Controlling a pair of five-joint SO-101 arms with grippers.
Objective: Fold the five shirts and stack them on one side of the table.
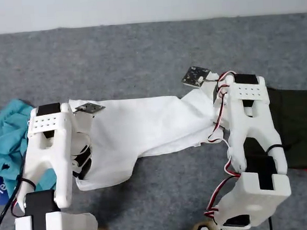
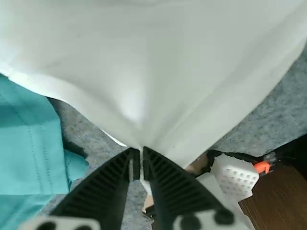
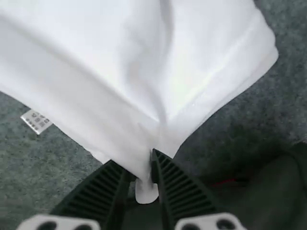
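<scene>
Pinching smooth white shirt [image 1: 144, 128], ridged left pincer [image 2: 140, 152], right pincer [image 3: 141, 165], grey felt table [image 1: 139, 53]

Grey carpet-like covering [image 1: 155, 52] spreads wide, with a pale wall [image 1: 147, 6] beyond its far edge.

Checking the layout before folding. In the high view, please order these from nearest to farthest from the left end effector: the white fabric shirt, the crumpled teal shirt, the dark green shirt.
1. White fabric shirt, pinched in the left end effector.
2. Crumpled teal shirt, beside it on the left.
3. Dark green shirt, at the far right.
</scene>
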